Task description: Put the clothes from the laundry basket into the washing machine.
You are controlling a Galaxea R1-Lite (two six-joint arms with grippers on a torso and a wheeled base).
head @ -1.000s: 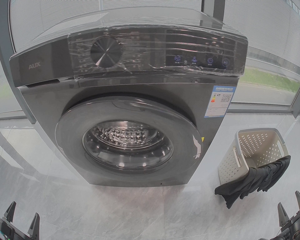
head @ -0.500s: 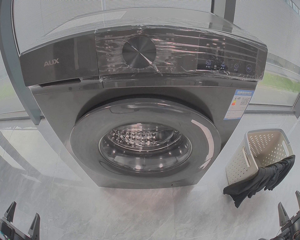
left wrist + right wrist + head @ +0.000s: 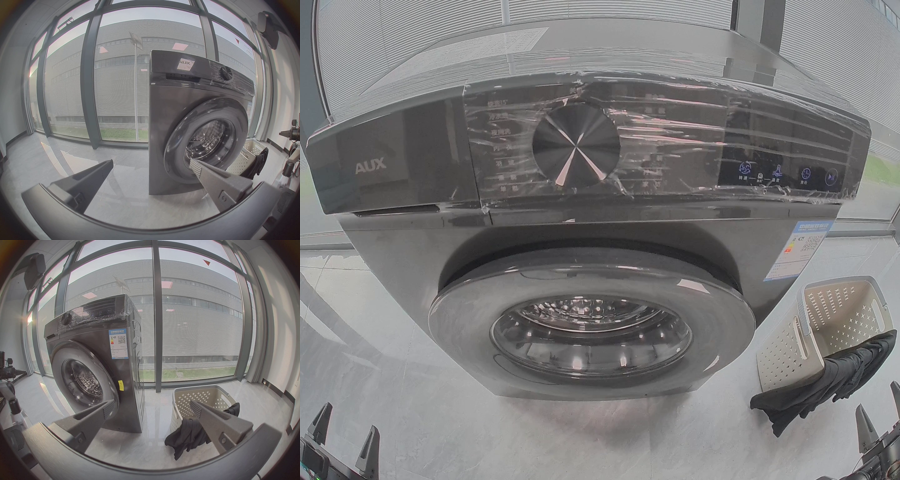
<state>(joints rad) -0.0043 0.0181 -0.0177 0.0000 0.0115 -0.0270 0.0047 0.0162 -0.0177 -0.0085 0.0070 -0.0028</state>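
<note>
Currently, left end effector (image 3: 151,160) and right end effector (image 3: 152,401) gape empty before the washing machine (image 3: 587,237).

- I have my left pincer (image 3: 345,431) parked low and close in on my left, tips pointing up and forward.
- Through its wrist camera the two dark fingers (image 3: 84,184) stand wide apart, their tapered tips leaning slightly toward each other.
- My right pincer (image 3: 878,403) sits just as low on my right, tips up as well.
- On its own wrist camera its fingers (image 3: 218,424) are spread equally wide.
- The two pincers are well apart, at about the same height, each far off to the other's side.
</note>
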